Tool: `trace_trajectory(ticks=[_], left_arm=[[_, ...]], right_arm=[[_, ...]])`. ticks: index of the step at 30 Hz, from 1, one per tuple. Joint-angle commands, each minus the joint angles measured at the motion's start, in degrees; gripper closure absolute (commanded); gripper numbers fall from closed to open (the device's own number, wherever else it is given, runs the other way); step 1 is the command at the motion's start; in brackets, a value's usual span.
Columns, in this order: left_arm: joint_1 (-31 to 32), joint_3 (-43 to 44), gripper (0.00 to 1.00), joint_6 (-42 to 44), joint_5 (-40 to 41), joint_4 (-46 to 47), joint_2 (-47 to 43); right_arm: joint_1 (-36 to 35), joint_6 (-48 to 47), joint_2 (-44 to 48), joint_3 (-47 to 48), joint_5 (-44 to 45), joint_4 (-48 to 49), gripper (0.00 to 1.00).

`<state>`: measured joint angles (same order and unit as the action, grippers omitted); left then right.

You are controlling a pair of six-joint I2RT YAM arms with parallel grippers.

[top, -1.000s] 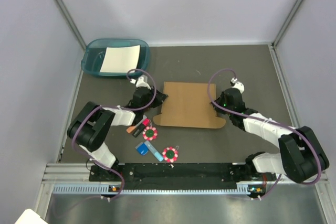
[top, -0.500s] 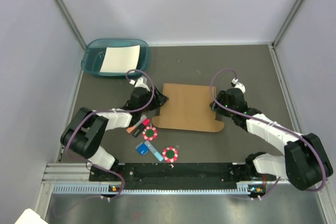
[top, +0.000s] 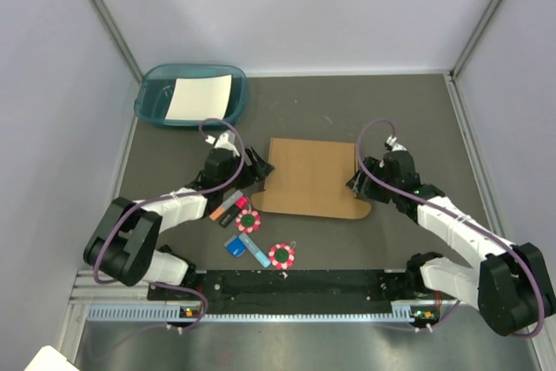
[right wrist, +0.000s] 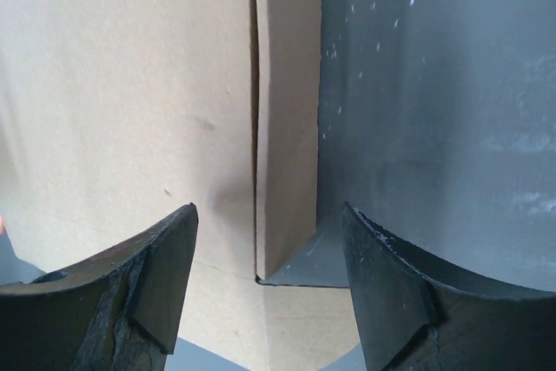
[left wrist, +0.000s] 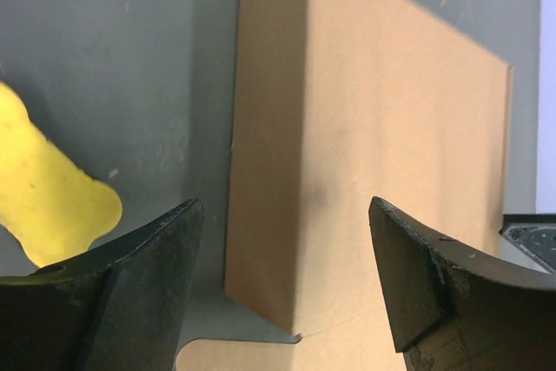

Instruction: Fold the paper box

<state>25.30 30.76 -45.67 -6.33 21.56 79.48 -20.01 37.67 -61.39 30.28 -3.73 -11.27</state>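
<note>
Both arms have backed off; left gripper [top: 254, 171] and right gripper [top: 354, 183] stand spread beside the flat brown paper box [top: 311, 178] on the matte grey surface [top: 400, 115].

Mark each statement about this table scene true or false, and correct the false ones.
1. The cardboard lies on the dark table. True.
2. The left claw is clamped on the cardboard. False: it stands open at the cardboard's left edge.
3. A white sheet lies in the teal tray. True.
4. The tray sits at the table's near right corner. False: it sits at the far left corner.
5. The right claw is open at the cardboard's right edge. True.
</note>
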Motion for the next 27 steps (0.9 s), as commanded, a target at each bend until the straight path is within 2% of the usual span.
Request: trace_trajectory(ticks=[1, 5, 9, 10, 11, 13, 15, 19, 20, 22, 23, 24, 26, 27], left_arm=[[0.89, -2.2, 0.19, -1.35, -5.36, 6.82, 3.3], [2.56, -2.2, 0.26, -1.61, -6.5, 8.75, 5.42], [2.74, -4.04, 0.52, -2.05, -8.52, 11.83, 6.91], [2.65, -4.39, 0.68, -2.32, -8.96, 12.53, 7.78], [2.74, -4.57, 0.79, -2.32, -9.23, 13.67, 8.23], [2.74, -4.49, 0.93, -2.23, -9.58, 13.95, 9.89], [2.74, -4.22, 0.97, -1.97, -9.58, 13.95, 10.78], [2.74, -5.01, 0.95, -1.53, -9.23, 14.03, 11.04], [2.65, -5.1, 0.9, -1.44, -8.97, 13.77, 10.96], [2.56, -5.01, 0.76, -1.0, -8.18, 12.63, 9.91], [2.47, -4.4, 0.59, -0.74, -6.7, 11.67, 9.12], [2.39, -3.87, 0.55, -0.56, -5.72, 10.01, 8.24], [1.78, -1.86, 0.48, 0.23, -4.05, 4.74, 4.82], [1.51, -1.15, 0.41, 0.23, -1.43, 2.89, 3.59]], right_arm=[[-1.34, 0.47, -0.31, -2.59, -4.88, 5.2, 0.33], [-2.66, 0.3, -1.37, -3.91, -4.19, 6.34, 0.39], [-2.67, 0.04, -1.37, -4.79, -2.17, 6.7, 0.52], [-2.67, 0.03, -1.54, -4.88, -1.64, 6.7, 0.53], [-2.67, -0.05, -1.81, -4.88, -1.2, 6.61, 0.55], [-2.67, -0.23, -2.42, -4.88, 0.12, 6.78, 0.6], [-2.67, -0.4, -3.91, -4.71, 0.91, 6.78, 0.64], [-2.58, -0.76, -5.67, -5.49, 1.44, 7.22, 0.67], [-2.58, -0.67, -5.68, -5.76, 1.53, 7.31, 0.66], [-2.58, -0.23, -5.06, -5.76, 1.7, 7.4, 0.52], [-2.58, -0.23, -4.19, -5.41, 2.05, 6.97, 0.47], [-2.49, -0.06, -3.14, -4.97, 2.84, 6.35, 0.41], [-2.14, -0.4, -0.15, -2.61, 3.46, 3.11, 0.36], [-1.44, -0.75, 0.73, -1.55, 3.55, 2.05, 0.35]])
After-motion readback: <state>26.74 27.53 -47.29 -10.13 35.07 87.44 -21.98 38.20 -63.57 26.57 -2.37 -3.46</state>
